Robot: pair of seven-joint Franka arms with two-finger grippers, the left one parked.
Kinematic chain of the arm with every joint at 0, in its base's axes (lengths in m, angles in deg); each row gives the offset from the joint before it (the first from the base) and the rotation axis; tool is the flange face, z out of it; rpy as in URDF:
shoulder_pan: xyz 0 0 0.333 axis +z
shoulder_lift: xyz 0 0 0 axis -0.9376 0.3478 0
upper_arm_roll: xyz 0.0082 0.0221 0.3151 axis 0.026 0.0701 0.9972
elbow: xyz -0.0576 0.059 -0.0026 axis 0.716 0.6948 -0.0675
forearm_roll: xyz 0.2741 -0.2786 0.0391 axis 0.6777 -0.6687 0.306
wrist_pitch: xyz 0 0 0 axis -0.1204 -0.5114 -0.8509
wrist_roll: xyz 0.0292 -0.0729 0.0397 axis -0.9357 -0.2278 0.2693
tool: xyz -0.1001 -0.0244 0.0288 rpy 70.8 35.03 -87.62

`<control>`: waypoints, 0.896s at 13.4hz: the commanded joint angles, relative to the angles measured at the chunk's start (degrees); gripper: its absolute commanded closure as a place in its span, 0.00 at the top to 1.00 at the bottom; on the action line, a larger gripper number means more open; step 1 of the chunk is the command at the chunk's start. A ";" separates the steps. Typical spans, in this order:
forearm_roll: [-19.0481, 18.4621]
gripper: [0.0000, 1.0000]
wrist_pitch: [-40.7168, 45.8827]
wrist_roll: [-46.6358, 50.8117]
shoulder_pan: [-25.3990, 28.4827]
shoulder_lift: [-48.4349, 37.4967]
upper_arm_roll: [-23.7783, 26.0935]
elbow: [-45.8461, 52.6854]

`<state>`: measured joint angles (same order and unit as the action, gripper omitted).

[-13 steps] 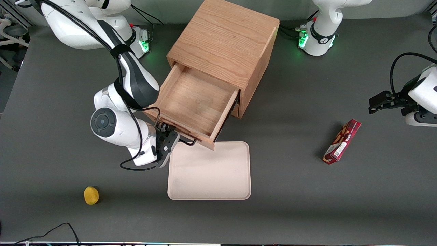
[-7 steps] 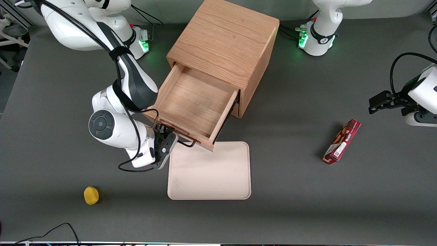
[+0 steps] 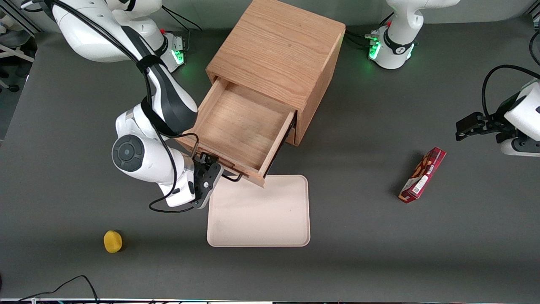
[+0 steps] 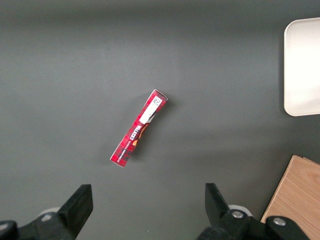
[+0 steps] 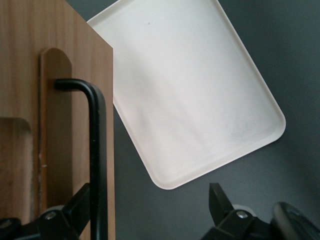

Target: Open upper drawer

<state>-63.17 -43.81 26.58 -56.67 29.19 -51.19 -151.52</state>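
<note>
We found the upper drawer (image 3: 242,128) pulled well out of the oak cabinet (image 3: 276,55), which stood near the bench's edge farthest from the front camera, the drawer front reaching over a corner of the cream tray (image 3: 259,211). The gripper (image 3: 209,167) sat at the black bar handle (image 5: 97,150) with its 2 fingers spread, 1 just beside the bar and not pinching it. We judged the drawer stiff, light and empty, sliding on runners; the thin, smooth metal bar was the only sensible hold, taken near its middle.
</note>
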 commanded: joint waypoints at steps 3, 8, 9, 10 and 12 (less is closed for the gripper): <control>-0.38 1.00 8.29 1.72 0.74 1.24 0.43 7.12; 0.75 1.00 17.09 3.22 -0.57 -2.44 0.52 9.33; 1.11 1.00 18.06 2.87 -1.88 -4.45 0.52 8.55; 1.11 1.00 19.99 2.52 -2.68 -6.30 0.69 7.50; 1.03 1.00 20.97 2.17 -4.00 -9.90 0.69 4.95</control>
<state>-62.97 -23.71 28.58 -59.06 24.16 -50.81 -142.42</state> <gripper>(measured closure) 0.000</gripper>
